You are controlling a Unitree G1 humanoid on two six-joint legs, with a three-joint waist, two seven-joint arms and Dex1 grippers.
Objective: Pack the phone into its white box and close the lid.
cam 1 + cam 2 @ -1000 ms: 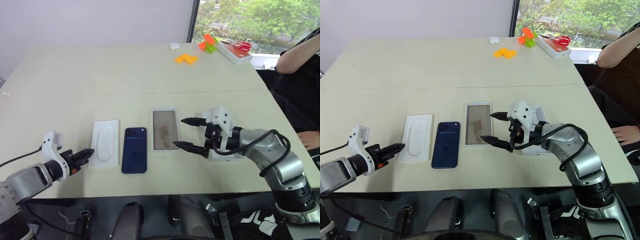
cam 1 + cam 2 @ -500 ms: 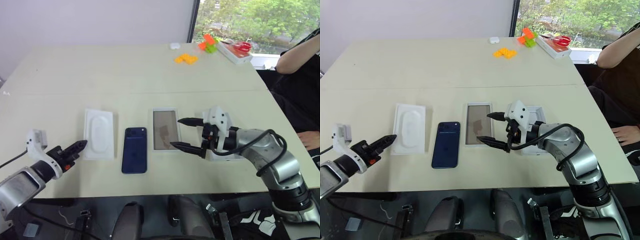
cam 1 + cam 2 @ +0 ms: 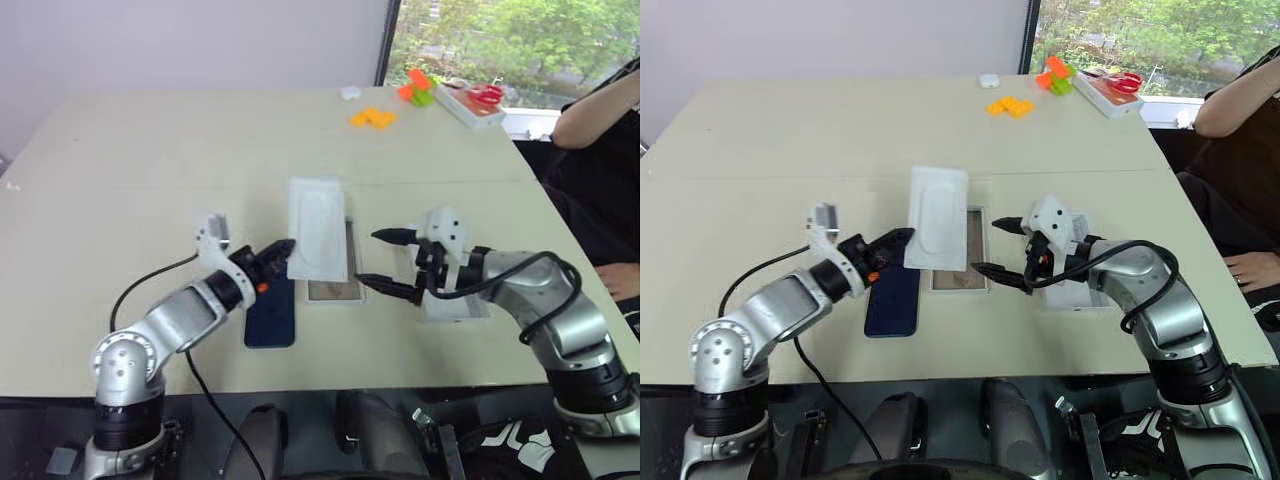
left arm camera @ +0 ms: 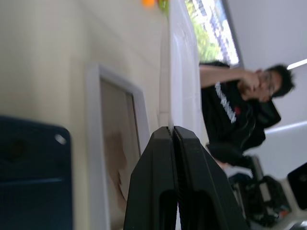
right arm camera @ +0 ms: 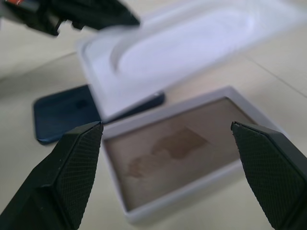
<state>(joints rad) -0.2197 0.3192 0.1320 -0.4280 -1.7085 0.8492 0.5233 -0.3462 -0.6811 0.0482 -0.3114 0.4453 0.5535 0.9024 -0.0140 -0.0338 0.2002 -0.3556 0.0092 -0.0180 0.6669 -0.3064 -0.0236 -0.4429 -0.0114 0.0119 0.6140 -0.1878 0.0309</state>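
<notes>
Near frame centre, the left fingers (image 3: pixel 284 247) pinch the white insert (image 3: pixel 318 228), lifted above the white box (image 3: pixel 334 290) on the surface (image 3: pixel 150 160). The phone (image 3: pixel 272 318) lies just left of the box. The right fingers (image 3: pixel 382 259) are spread wide, holding nothing.

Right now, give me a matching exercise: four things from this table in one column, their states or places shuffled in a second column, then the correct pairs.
1. phone
2. white box
3. flat white insert
4. right gripper

A. lifted off the table, pinched at its edge
B. open, beside the tray
C. lying on the table under the left arm
D. empty, beige floor showing

Pairs: 1-C, 2-D, 3-A, 4-B
</notes>
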